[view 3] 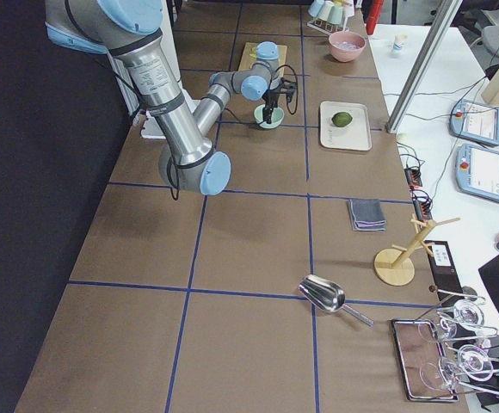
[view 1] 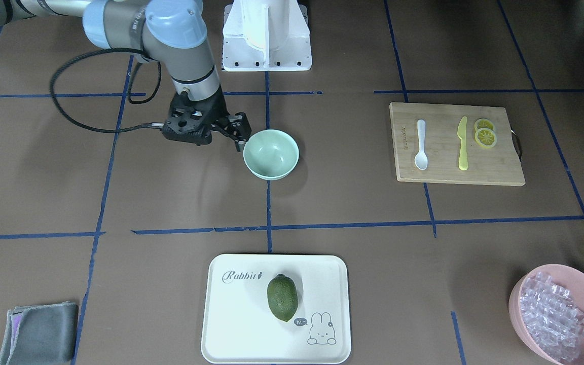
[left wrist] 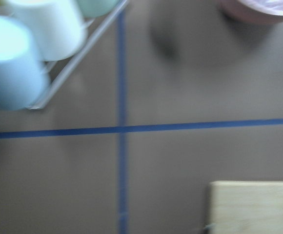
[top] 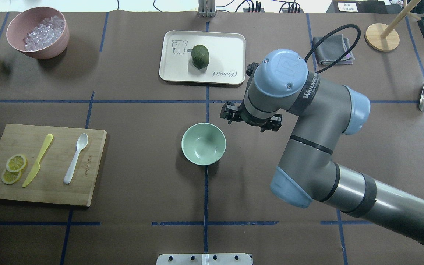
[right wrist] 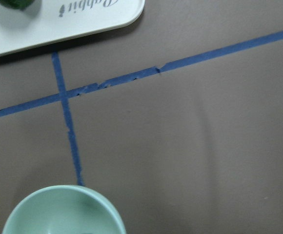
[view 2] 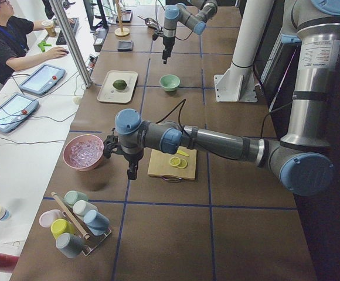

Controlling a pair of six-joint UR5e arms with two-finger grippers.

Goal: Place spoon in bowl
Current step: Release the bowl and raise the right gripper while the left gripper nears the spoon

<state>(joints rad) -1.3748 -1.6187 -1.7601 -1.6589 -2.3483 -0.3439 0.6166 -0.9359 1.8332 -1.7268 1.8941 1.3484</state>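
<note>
While the right arm holds its gripper [view 1: 239, 138] just beside the green bowl [view 1: 270, 153], at the bowl's far right side, you can see that the white spoon [view 1: 421, 144] lies flat on the wooden cutting board [view 1: 454, 172], well apart from the bowl on the robot's left side of the table. On that board the spoon lies beside a yellow knife [view 1: 463, 143], handle toward the near edge and scoop toward the far edge, and two lemon slices [view 1: 485, 133] sit left of the knife. The bowl stands upright with nothing in it, near the middle of the table. The right jaws are wide apart, and no fingertip touches the bowl's rim. The left gripper [view 2: 131, 172] points down over bare table between the pink bowl of clear cubes [view 2: 83, 153] and the cutting board; its jaws are wide apart too, and its blurred wrist view shows only a corner of the board, blue tape lines and some pale cups [left wrist: 14, 63]. Farther out, a white tray [view 1: 236, 314] carries a dark green fruit [view 1: 282, 297].
</note>
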